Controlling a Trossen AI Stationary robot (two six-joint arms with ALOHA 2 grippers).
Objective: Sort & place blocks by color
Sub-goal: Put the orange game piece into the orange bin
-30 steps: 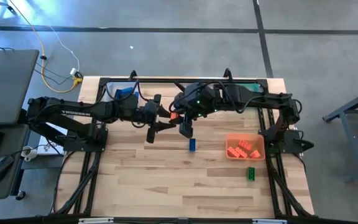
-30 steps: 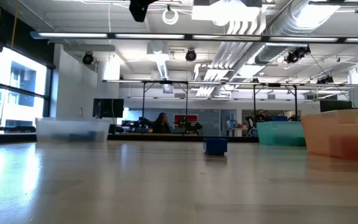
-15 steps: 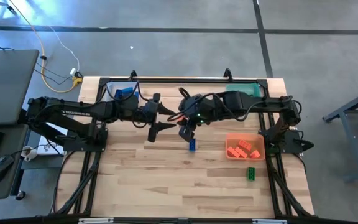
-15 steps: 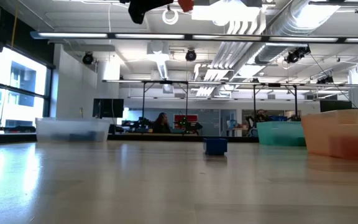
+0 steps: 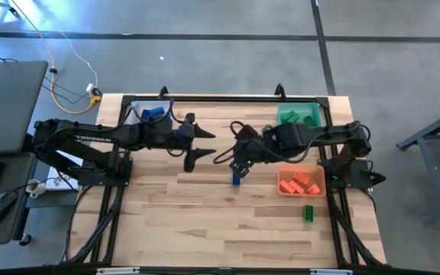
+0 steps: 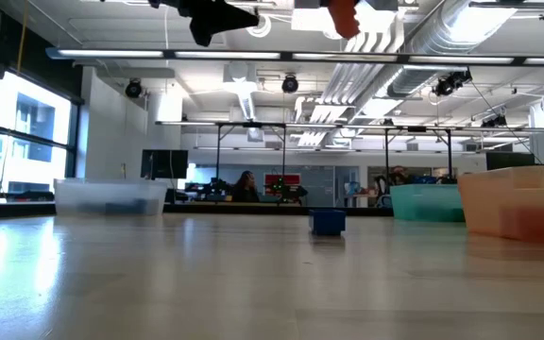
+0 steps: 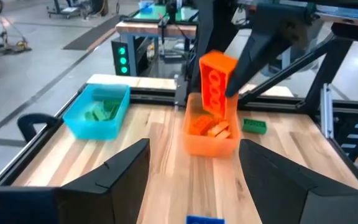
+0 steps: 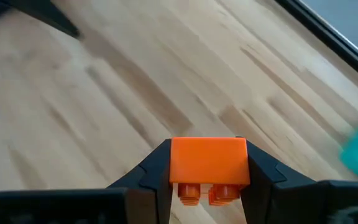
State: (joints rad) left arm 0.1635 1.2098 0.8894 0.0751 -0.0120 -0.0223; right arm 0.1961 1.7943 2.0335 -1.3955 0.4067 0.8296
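surface: pale wood table (image 5: 205, 221) | right gripper (image 8: 207, 163) clenched on orange block (image 8: 208, 162) | left gripper (image 5: 199, 144) spread | room: workshop

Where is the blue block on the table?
In the high view the blue block lies alone mid-table, just below the right gripper and left of the orange bin.

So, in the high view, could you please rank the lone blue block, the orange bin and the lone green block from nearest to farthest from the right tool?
1. Blue block, right by the right tool, mid-table.
2. Orange bin, on the right.
3. Green block, near the front right.
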